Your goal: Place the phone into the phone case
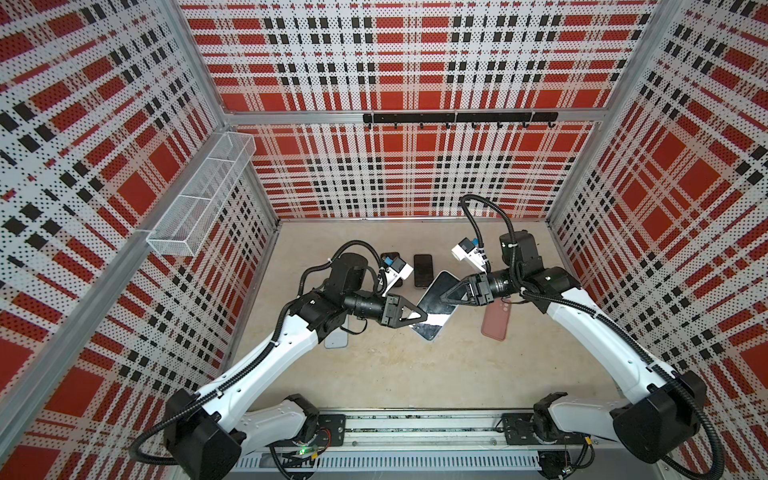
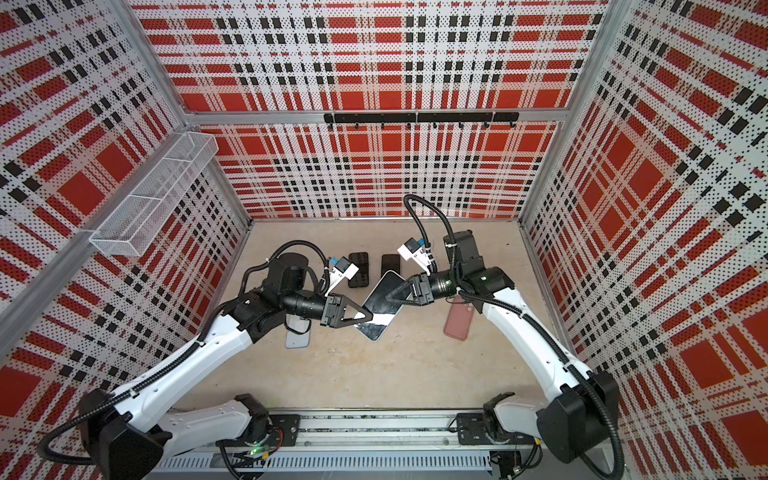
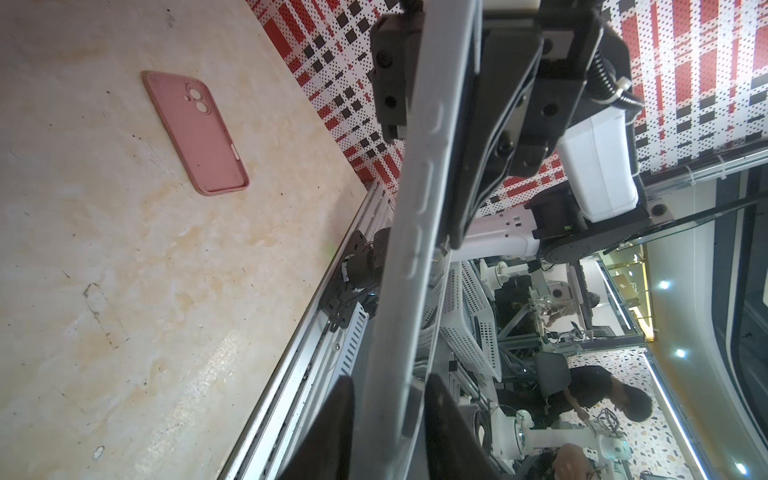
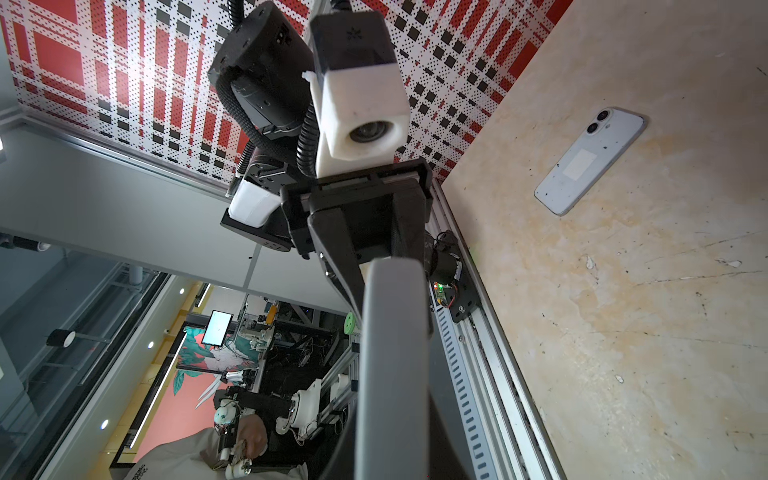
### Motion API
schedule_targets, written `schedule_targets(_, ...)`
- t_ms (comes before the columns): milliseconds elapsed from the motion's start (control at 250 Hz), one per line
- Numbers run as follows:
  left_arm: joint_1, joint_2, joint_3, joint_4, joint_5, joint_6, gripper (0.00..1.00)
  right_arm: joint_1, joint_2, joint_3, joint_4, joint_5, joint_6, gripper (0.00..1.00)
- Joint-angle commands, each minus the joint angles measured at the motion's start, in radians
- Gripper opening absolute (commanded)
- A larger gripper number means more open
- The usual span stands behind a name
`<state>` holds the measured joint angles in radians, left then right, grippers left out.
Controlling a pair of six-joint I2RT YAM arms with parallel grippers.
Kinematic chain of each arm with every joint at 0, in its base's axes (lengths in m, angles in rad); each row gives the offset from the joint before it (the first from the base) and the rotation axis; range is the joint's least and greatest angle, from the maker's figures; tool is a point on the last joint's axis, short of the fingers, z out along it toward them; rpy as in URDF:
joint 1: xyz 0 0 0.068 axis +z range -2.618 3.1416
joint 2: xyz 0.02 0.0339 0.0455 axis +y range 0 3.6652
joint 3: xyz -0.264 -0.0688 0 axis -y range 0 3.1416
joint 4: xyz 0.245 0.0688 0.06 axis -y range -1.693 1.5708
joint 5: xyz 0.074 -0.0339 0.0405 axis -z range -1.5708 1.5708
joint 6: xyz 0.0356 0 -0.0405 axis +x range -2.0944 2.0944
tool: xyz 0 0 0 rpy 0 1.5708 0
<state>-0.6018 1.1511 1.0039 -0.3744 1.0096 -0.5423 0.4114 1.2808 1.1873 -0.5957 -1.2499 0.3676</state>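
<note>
My right pincer [image 1: 443, 298] clamps the phone [image 1: 440, 309] by its edge and my left pincer is closing on it; I judge it stiff, slick and fragile.

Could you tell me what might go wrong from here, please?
Only the right gripper holds the grey-cased phone above the table, with the left gripper still closing on it; an uneven pull or twist could make it slip and drop.
The pink case and pale blue phone lie close by and could be knocked.
</note>
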Motion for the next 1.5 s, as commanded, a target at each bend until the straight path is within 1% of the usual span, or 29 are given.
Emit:
schedule_targets(0, -0.001, -0.016, -0.011, 0.008, 0.049, -0.004, 0.32, -0.007, 0.014, 0.046, 0.028, -0.014, -0.045, 0.00)
schedule_targets(96, -0.001, -0.017, -0.011, 0.007, 0.046, -0.005, 0.23, -0.007, 0.017, 0.049, 0.022, -0.010, -0.052, 0.00)
schedule_targets(236, 0.000, -0.015, -0.011, 0.008, 0.041, -0.010, 0.00, -0.008, 0.015, 0.048, 0.015, -0.004, -0.058, 0.00)
schedule_targets(480, 0.012, -0.024, -0.014, -0.005, 0.009, -0.013, 0.00, -0.014, 0.010, 0.048, 0.013, 0.006, -0.059, 0.00)
schedule_targets(584, 0.027, -0.038, -0.020, -0.006, -0.051, -0.023, 0.00, -0.024, 0.007, 0.055, 0.015, 0.024, -0.055, 0.00)
schedule_targets(640, 0.041, -0.056, -0.034, 0.015, -0.097, -0.049, 0.00, -0.032, 0.003, 0.056, 0.032, 0.041, -0.040, 0.04)
schedule_targets(660, 0.047, -0.063, -0.042, 0.032, -0.112, -0.064, 0.00, -0.036, 0.002, 0.055, 0.043, 0.047, -0.030, 0.07)
schedule_targets(688, 0.059, -0.073, -0.055, 0.059, -0.130, -0.087, 0.00, -0.043, -0.002, 0.054, 0.057, 0.060, -0.015, 0.18)
schedule_targets(704, 0.065, -0.079, -0.063, 0.078, -0.138, -0.100, 0.00, -0.046, -0.004, 0.051, 0.066, 0.069, -0.006, 0.22)
schedule_targets(748, 0.082, -0.096, -0.088, 0.131, -0.163, -0.145, 0.00, -0.059, -0.013, 0.044, 0.099, 0.090, 0.025, 0.28)
schedule_targets(804, 0.105, -0.110, -0.115, 0.184, -0.189, -0.185, 0.00, -0.083, -0.027, 0.038, 0.134, 0.132, 0.063, 0.40)
schedule_targets(888, 0.148, -0.123, -0.133, 0.187, -0.237, -0.199, 0.00, -0.129, -0.060, 0.019, 0.181, 0.197, 0.123, 0.48)
schedule_targets(980, 0.209, -0.126, -0.148, 0.185, -0.286, -0.197, 0.00, -0.183, -0.106, -0.008, 0.208, 0.264, 0.166, 0.50)
schedule_targets(1036, 0.253, -0.111, -0.148, 0.153, -0.319, -0.188, 0.00, -0.208, -0.129, -0.025, 0.200, 0.300, 0.175, 0.51)
schedule_targets(1100, 0.291, -0.079, -0.149, 0.112, -0.354, -0.168, 0.00, -0.219, -0.150, -0.039, 0.166, 0.346, 0.157, 0.51)
schedule_targets(1116, 0.324, -0.069, -0.148, 0.105, -0.362, -0.159, 0.00, -0.220, -0.155, -0.043, 0.155, 0.358, 0.148, 0.51)
schedule_targets(1148, 0.349, -0.048, -0.146, 0.083, -0.383, -0.147, 0.00, -0.220, -0.161, -0.047, 0.132, 0.374, 0.130, 0.51)
schedule_targets(1341, 0.495, 0.118, -0.127, 0.058, -0.410, -0.074, 0.00, -0.220, -0.186, -0.118, 0.126, 0.379, 0.115, 0.51)
schedule_targets(1497, 0.528, 0.271, -0.069, 0.095, -0.444, -0.015, 0.00, -0.220, -0.176, -0.151, 0.144, 0.359, 0.112, 0.51)
